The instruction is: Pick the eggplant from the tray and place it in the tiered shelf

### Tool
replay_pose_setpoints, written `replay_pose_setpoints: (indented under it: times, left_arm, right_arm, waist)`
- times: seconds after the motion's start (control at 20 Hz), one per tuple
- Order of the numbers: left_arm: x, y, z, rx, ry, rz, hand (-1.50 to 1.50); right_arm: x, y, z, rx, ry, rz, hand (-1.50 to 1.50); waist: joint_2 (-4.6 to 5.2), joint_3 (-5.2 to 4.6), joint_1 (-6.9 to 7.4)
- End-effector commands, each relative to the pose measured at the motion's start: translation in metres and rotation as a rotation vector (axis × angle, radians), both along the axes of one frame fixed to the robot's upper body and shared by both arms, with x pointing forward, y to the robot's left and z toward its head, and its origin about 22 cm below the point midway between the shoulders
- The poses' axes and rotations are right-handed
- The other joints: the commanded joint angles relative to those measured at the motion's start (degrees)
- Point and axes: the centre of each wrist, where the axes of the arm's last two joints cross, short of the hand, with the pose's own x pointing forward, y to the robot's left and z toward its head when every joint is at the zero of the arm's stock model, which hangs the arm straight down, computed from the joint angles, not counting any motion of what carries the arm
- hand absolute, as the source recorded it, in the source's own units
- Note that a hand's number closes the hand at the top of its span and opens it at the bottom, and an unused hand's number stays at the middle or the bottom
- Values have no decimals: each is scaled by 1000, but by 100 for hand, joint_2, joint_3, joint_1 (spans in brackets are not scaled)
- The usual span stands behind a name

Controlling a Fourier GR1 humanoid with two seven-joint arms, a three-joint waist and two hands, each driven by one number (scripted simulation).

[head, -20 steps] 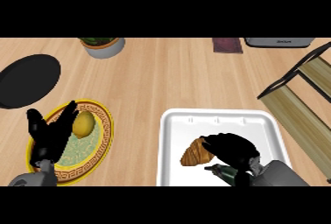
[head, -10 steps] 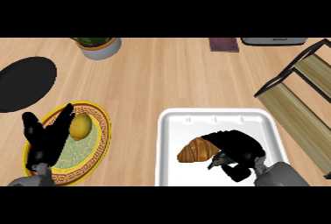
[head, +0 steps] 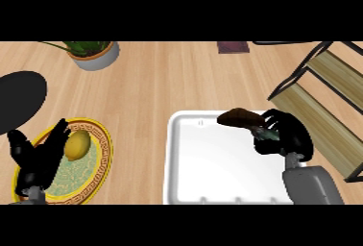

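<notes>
The dark brown croissant hangs with the eggplant above the far right part of the white tray. My right hand is shut on the eggplant, fingers curled round its body, which shows dark green by the palm. The tiered shelf, with wooden boards in a black frame, stands just right of the hand. My left hand rests open at the lower left, over the yellow plate.
A lemon lies on the yellow patterned plate. A potted plant stands at the back left. A black round object lies at the left edge. A dark item sits at the back.
My right hand has lifted the eggplant from the tray's middle and carried it back and right towards the shelf. The view has shifted. My left hand stays put.
</notes>
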Motion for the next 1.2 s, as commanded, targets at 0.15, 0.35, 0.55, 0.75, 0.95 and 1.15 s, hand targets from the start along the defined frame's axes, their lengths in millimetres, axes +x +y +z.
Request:
replay_pose_setpoints:
  times: [0.15, 0.35, 0.55, 0.75, 0.95, 1.15]
  left_arm:
    - [11, -24, -6, -27, 25, -74, 0]
    - [18, -41, -7, -43, 29, -92, 0]
    - [16, -21, 5, -34, 21, -93, 0]
    - [9, -34, -20, -34, 27, -81, 0]
    - [13, -28, -3, -36, 25, -104, 0]
    - [0, -21, -11, -44, 60, -92, 0]
  right_arm:
    - [22, 52, 80, -15, -361, -472, 150]
    - [26, 77, 143, -146, -469, -605, 150]
    - [20, 85, 197, -208, -491, -730, 150]
    - [14, 78, 237, -251, -524, -772, 150]
    - [13, 82, 265, -260, -546, -819, 150]
    - [9, 48, 297, -251, -568, -876, 150]
  waist:
    - [23, -56, 289]
    - [14, -55, 318]
    - [4, -43, 388]
    - [32, -40, 343]
    - [34, -31, 445]
    - [26, -28, 437]
